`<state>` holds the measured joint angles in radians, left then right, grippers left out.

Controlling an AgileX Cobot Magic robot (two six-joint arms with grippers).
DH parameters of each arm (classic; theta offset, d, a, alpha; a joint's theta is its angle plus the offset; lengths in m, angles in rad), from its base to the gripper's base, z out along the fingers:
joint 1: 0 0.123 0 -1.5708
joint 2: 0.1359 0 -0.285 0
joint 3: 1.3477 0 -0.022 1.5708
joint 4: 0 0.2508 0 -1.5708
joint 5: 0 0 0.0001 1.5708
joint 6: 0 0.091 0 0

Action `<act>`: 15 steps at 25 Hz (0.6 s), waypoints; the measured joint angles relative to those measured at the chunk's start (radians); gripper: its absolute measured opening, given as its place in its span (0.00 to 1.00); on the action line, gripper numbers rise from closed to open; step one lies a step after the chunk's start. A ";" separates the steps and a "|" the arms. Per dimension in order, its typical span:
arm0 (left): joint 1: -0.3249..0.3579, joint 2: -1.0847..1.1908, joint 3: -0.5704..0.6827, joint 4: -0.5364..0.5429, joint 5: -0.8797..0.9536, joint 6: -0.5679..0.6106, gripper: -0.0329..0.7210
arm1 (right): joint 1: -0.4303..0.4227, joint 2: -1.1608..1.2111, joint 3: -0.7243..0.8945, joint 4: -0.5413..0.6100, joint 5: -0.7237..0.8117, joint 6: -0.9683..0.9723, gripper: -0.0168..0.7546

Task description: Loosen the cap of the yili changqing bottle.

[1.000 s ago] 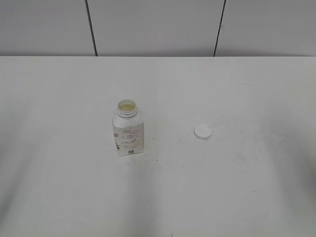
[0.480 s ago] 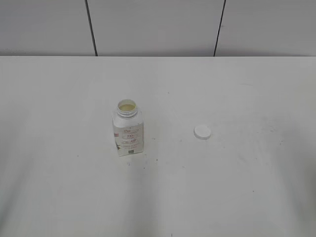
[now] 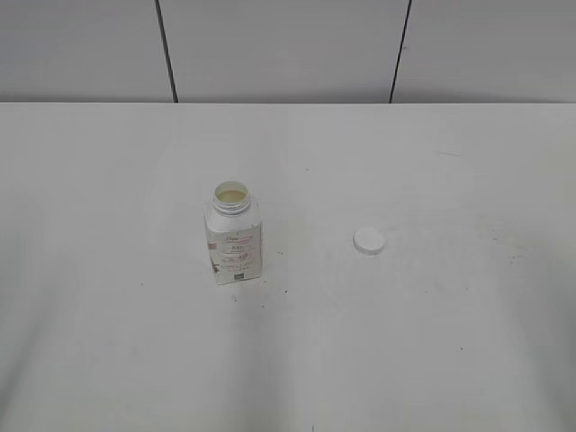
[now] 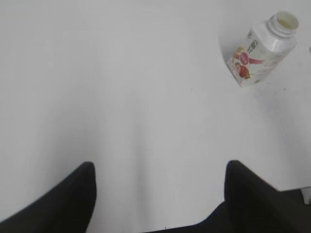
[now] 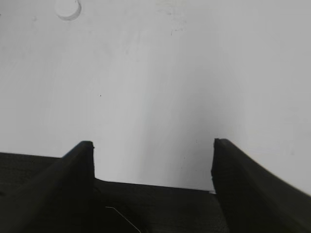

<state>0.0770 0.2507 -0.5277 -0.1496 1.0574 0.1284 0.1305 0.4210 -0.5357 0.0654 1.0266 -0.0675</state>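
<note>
White table (image 3: pixel 432 360); grey panelled wall (image 3: pixel 279 49) behind.

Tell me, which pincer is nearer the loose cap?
Right. The cap lies ahead of the right pincer, up-left in its view. The left pincer faces the bottle instead.

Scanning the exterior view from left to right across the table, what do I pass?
yili changqing bottle, standing upright with its neck open → cap, lying on the table apart from the bottle.
</note>
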 joint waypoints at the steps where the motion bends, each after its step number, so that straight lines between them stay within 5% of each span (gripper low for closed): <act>1: 0.000 -0.018 0.001 0.000 0.000 0.000 0.71 | 0.000 -0.013 0.001 0.000 0.009 0.000 0.78; 15: 0.000 -0.194 0.003 -0.012 0.004 0.001 0.70 | 0.000 -0.271 0.022 0.000 0.059 0.000 0.78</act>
<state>0.0770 0.0572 -0.5246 -0.1621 1.0610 0.1293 0.1305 0.1505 -0.5140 0.0654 1.0855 -0.0675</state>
